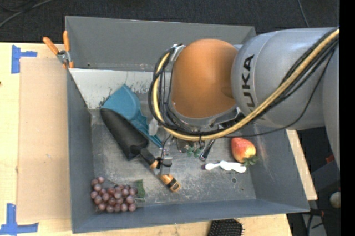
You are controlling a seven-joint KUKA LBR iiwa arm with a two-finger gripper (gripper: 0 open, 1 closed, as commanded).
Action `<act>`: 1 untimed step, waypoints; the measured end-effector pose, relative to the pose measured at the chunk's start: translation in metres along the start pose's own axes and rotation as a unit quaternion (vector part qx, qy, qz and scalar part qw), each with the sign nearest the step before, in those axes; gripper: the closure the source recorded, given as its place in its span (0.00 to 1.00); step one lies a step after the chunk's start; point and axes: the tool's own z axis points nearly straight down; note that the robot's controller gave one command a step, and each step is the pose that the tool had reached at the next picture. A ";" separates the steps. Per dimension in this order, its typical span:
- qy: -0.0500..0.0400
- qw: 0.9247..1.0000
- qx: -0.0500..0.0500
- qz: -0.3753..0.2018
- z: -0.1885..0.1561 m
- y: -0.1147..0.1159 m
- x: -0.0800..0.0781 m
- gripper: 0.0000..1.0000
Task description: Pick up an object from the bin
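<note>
Pincer (186, 147): hanging low just right of the black trowel (125, 132); open or closed, cannot tell. Black trowel: lying diagonally, blade pointing upper-left, orange-tipped handle running lower-right and passing nearest the pincer. Red fruit (243, 150): lying well right of the trowel.

Your grey metal bin (111, 165) carries everything here. Close to its near left corner, a bunch of dark purple grapes (113, 196) lies on the floor. Towards the far left corner you have a blue scoop (125, 103) resting at the foot of the sloping wall. A black trowel (126, 134) lies right against it and runs diagonally towards the near edge, handle end orange. By the right edge sits a red and yellow apple (243, 150), and just beside it, nearer the middle, a small white piece (224, 166).
</note>
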 end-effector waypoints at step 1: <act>-0.004 1.000 -0.001 0.002 -0.005 -0.001 -0.002 0.00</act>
